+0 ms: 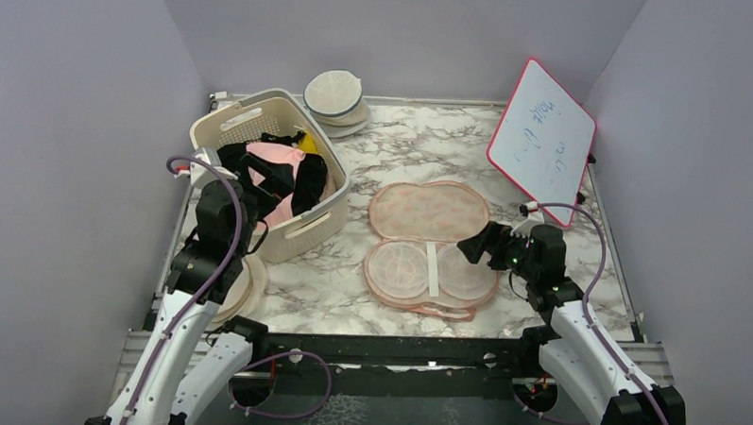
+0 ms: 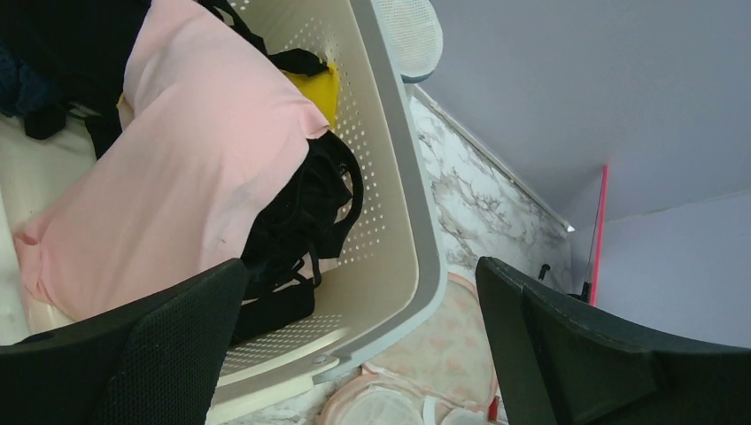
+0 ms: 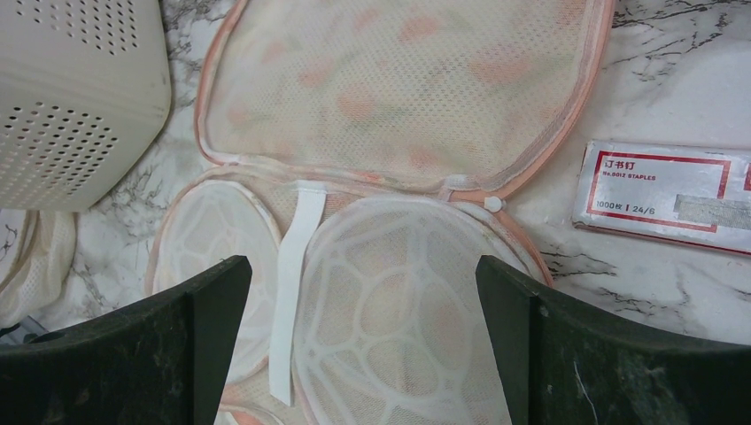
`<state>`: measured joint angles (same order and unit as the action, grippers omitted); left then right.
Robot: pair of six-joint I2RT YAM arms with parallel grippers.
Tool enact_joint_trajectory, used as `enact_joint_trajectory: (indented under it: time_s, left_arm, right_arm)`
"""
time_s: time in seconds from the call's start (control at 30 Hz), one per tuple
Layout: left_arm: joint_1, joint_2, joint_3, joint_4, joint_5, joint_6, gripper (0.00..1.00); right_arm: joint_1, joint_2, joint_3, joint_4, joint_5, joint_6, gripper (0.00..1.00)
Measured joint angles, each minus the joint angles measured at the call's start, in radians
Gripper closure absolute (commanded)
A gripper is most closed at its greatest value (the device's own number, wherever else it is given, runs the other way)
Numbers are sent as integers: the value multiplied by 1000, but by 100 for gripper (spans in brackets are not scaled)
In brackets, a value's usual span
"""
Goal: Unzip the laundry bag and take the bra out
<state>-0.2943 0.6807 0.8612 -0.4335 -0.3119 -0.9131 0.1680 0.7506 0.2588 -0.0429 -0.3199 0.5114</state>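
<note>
The peach laundry bag point(image 1: 428, 212) lies unzipped on the marble table, its lid folded back flat. Its lower half shows two white ribbed mesh cups point(image 3: 398, 310) and a white strap point(image 3: 297, 266); no bra shows inside. The pale pink bra point(image 1: 275, 160) lies in the cream basket point(image 1: 301, 231) among black garments; it also shows in the left wrist view point(image 2: 177, 177). My left gripper point(image 1: 265, 192) hangs open and empty over the garments in the basket. My right gripper point(image 1: 474, 246) is open and empty, just above the bag's right cup point(image 3: 363, 345).
A red-framed whiteboard point(image 1: 543, 141) leans at the back right. Cream round cases point(image 1: 336, 96) stack at the back, another point(image 1: 245, 288) lies under the left arm. A staples box point(image 3: 664, 197) lies right of the bag. Black garments point(image 2: 301, 221) and a yellow item point(image 2: 321, 88) fill the basket.
</note>
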Motion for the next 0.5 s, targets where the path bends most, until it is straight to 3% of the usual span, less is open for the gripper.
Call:
enact_joint_trajectory:
  time_s: [0.27, 0.5]
  left_arm:
    - [0, 105, 60, 35, 109, 171, 1]
    - [0, 249, 150, 119, 294, 302, 1]
  right_arm:
    - [0, 11, 0, 1, 0, 0, 4]
    - [0, 10, 0, 2, 0, 0, 4]
